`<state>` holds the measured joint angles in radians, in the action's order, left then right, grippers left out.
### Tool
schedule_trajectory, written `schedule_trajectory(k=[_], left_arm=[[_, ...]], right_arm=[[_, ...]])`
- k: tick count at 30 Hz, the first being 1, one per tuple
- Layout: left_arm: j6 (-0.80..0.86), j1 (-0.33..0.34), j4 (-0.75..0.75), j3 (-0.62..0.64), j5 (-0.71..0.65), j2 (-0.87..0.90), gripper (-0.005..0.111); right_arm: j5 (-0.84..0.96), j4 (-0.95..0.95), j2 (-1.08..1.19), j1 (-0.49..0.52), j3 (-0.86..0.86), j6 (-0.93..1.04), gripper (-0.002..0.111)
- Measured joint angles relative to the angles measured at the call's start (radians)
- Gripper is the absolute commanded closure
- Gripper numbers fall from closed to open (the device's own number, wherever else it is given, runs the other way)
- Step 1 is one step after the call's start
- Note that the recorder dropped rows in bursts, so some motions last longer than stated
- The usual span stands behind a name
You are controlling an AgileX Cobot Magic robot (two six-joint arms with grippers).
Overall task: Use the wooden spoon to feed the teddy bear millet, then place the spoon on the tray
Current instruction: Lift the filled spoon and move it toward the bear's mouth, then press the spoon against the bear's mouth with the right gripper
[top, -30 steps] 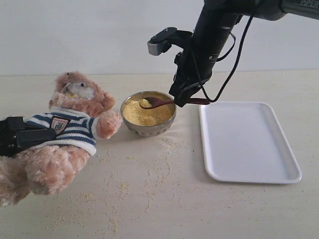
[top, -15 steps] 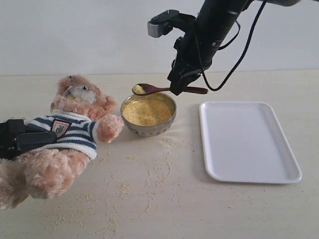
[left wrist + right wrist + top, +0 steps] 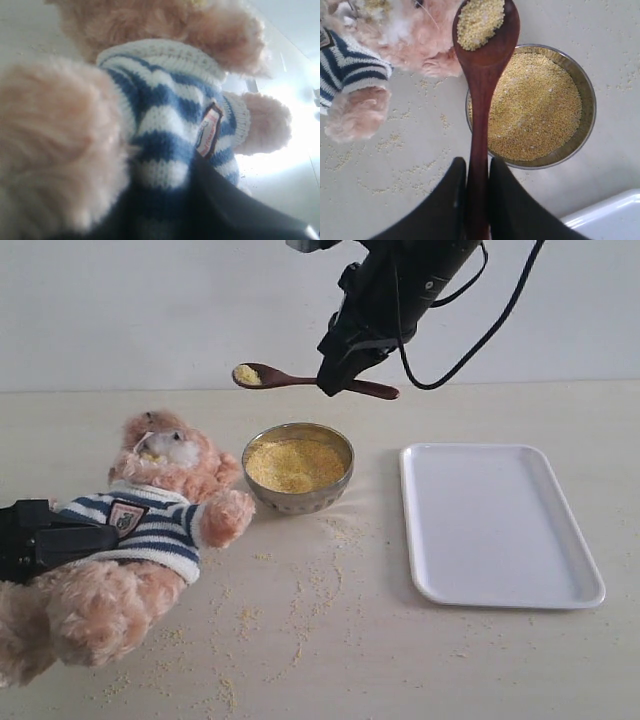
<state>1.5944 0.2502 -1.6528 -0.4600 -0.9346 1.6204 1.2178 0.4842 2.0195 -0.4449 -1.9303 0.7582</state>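
Clerk: Pale counter (image 3: pixel 480 660), white wall behind. Exterior view, items?

Checker: One teddy bear (image 3: pixel 160 510), lying tilted at left, with the left claw (image 3: pixel 45 537) clamped on its striped torso. One metal bowl (image 3: pixel 298 498) of millet (image 3: pixel 297 464) at centre, loose grains strewn in front. One tray (image 3: pixel 500 530), flat, just right of the bowl. One wooden spoon (image 3: pixel 300 380), level in the air, higher than the bowl, scoop end toward the bear's side. The right claw (image 3: pixel 338 380) pinches its handle.

Clerk: Left wrist view?

Checker: Striped shirt and crest badge close up. One dark finger (image 3: pixel 225 210) pressed against the shirt.

Clerk: Right wrist view?

Checker: Both fingers (image 3: pixel 442 205) closed on the spoon handle. Small heap of millet in the scoop. Spoon crosses the bowl rim, tip over the bear's fur. Tray corner at the frame edge.
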Motion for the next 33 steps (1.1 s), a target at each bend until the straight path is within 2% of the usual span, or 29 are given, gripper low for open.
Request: schedule_trajectory(k=[10, 16, 23, 33], left_arm=[[0.006, 0.000, -0.017, 0.006, -0.012, 0.000, 0.102], [0.006, 0.000, -0.019, 0.006, -0.014, 0.000, 0.102], [0.006, 0.000, -0.019, 0.006, -0.015, 0.000, 0.102], [0.010, 0.000, -0.019, 0.006, -0.015, 0.000, 0.102]], right_arm=[[0.000, 0.141, 0.000, -0.009, 0.000, 0.005, 0.109], [0.000, 0.147, 0.000, -0.075, 0.000, 0.034, 0.109], [-0.004, 0.035, 0.000, -0.161, 0.000, 0.044, 0.109], [-0.084, -0.101, 0.000, -0.233, 0.000, 0.044, 0.109]])
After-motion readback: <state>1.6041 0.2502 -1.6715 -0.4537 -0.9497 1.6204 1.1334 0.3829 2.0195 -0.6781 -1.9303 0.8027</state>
